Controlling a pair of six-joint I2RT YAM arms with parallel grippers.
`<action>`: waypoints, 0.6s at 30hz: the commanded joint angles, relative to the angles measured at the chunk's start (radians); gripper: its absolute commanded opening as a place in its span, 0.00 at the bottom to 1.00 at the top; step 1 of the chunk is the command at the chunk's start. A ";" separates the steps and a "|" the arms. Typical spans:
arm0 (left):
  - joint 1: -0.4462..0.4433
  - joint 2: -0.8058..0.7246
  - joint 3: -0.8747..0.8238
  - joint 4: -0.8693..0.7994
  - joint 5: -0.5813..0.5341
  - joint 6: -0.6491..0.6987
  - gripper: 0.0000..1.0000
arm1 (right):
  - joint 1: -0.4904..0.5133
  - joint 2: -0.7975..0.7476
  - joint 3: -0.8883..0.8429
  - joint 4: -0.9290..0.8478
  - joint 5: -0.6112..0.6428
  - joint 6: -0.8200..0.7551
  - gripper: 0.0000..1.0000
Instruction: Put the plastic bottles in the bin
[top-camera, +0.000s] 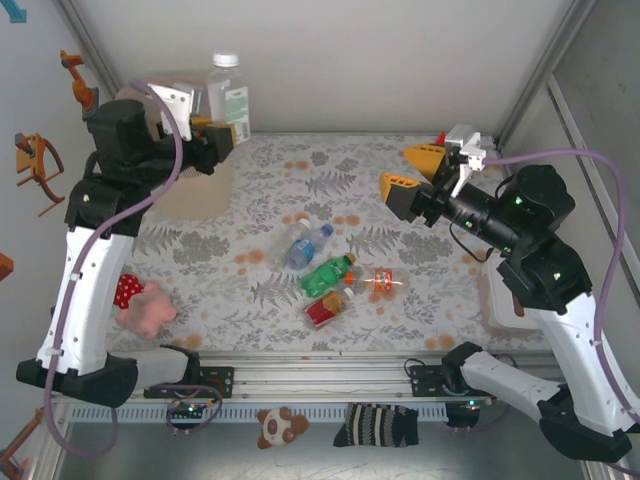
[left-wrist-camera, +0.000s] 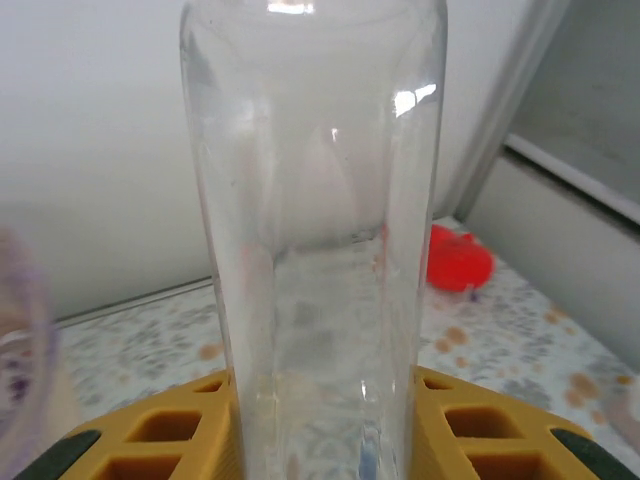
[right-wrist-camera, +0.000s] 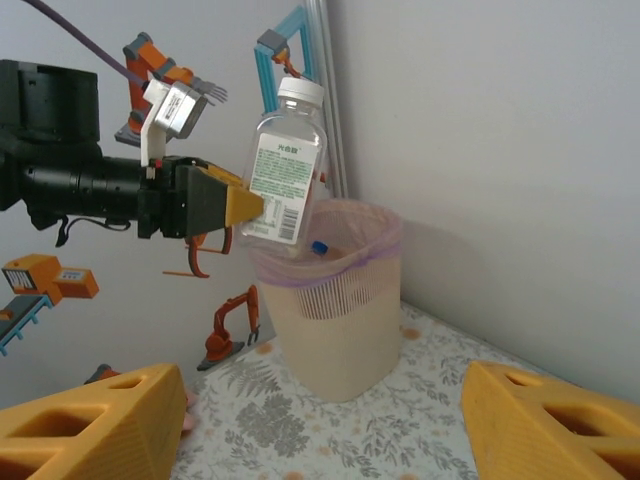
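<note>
One clear bottle, white-capped with a green label, hangs over the mouth of the bin, which stands in the far-left corner of the table. The left gripper is clamped on the bottle's lower body, reaching in from the side. In the left wrist view the glassy wall rises between the two yellow fingers, pressed against both. Its long axis is close to vertical, cap up and base down, with the cap tipped a little away from the gripper. I judge it is held this way so that letting go drops it base first into the pink liner. The right gripper stands wide open and empty, raised over the far-right part of the table. It is probably kept out of the way until the drop is made. Four more bottles lie on their sides close together near the table's middle: a blue bottle, a green bottle, an orange bottle and a red bottle. The blue and green ones point their caps toward the far-right corner; which way the other two point I cannot tell. A pink toy and a red toy sit by the left edge, touching each other, and should stay there.
</note>
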 joint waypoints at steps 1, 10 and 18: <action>0.089 0.061 0.081 -0.124 -0.039 0.055 0.00 | 0.005 -0.002 0.021 0.000 0.020 -0.005 0.72; 0.318 0.270 0.332 -0.267 0.025 0.084 0.00 | 0.005 0.005 0.024 -0.007 0.020 0.006 0.72; 0.422 0.506 0.600 -0.436 0.034 0.114 0.00 | 0.005 0.006 0.014 -0.002 0.021 0.004 0.72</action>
